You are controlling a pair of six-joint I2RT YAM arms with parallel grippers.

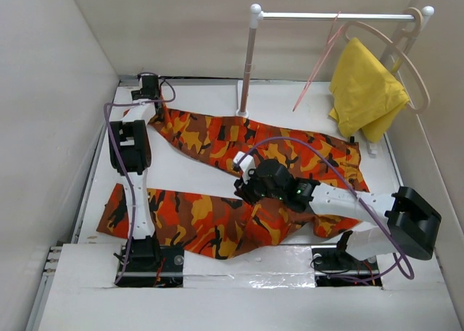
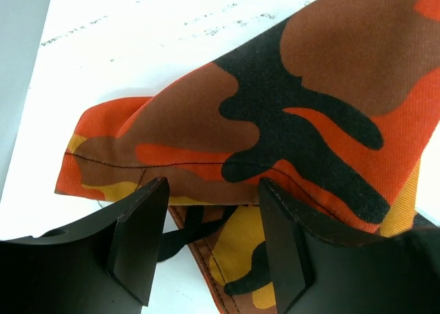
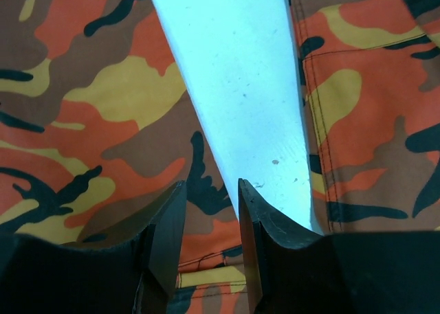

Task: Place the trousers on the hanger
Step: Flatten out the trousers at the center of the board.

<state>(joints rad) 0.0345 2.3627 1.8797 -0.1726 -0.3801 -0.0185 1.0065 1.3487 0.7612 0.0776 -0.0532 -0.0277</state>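
Trousers (image 1: pixel 210 222) flat on the counter (image 1: pixel 196 175), legs splayed in a V. The pink hanger (image 1: pixel 317 64) dangles from the rail (image 1: pixel 333 16) at the back, well apart from them, beside a yellow cloth (image 1: pixel 366 85) draped on a wooden hanger (image 1: pixel 406 63).

The left end effector (image 2: pixel 212 190) is at the far-left tip of the back leg. Its fingers are spread, the stitched hem lies just ahead of and beneath them, and nothing is pinched. The right end effector (image 3: pixel 212 187) hovers above where the two legs meet, fingers parted a little, with the wedge of bare counter opening just beyond its tips. It grips nothing either.

This looks like the gather before any hanging, so the task is barely begun. To do it well, the left should slide one finger under that hem and close on the full fold, not just the loose black strap (image 2: pixel 189 228) showing between its fingers. The right should bite the seam cloth rather than close on bare counter. Both should take deep bites, since this fabric looks likely to slip once it is lifted.
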